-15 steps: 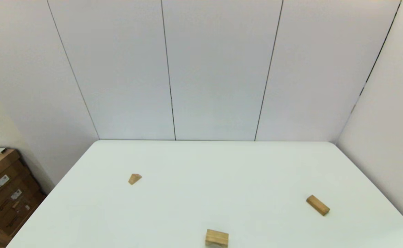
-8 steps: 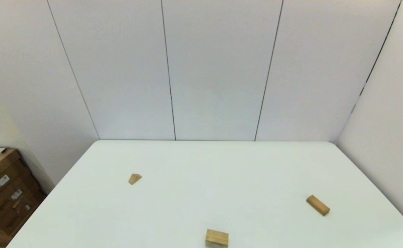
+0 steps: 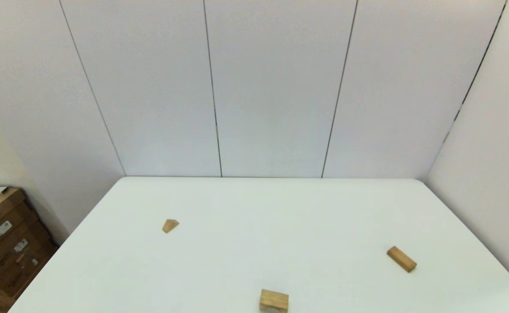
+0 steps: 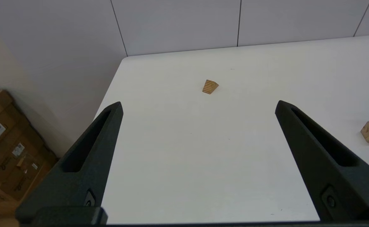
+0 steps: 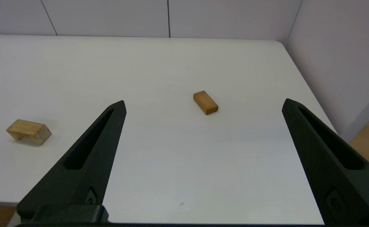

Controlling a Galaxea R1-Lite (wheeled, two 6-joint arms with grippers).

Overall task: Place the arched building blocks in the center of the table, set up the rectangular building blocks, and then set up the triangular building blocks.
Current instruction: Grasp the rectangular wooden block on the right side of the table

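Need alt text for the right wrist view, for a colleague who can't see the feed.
The open right pincer hangs over the near edge of the white table, holding nothing. The bar lies flat ahead between its fingers, and the arched block sits off to one side, cut-out facing down.

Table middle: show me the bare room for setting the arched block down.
The table is bare across its middle, bordered by the wedge on the left, the bar on the right, the arched block at the near edge. The far half is bare too. Nowhere crowded.
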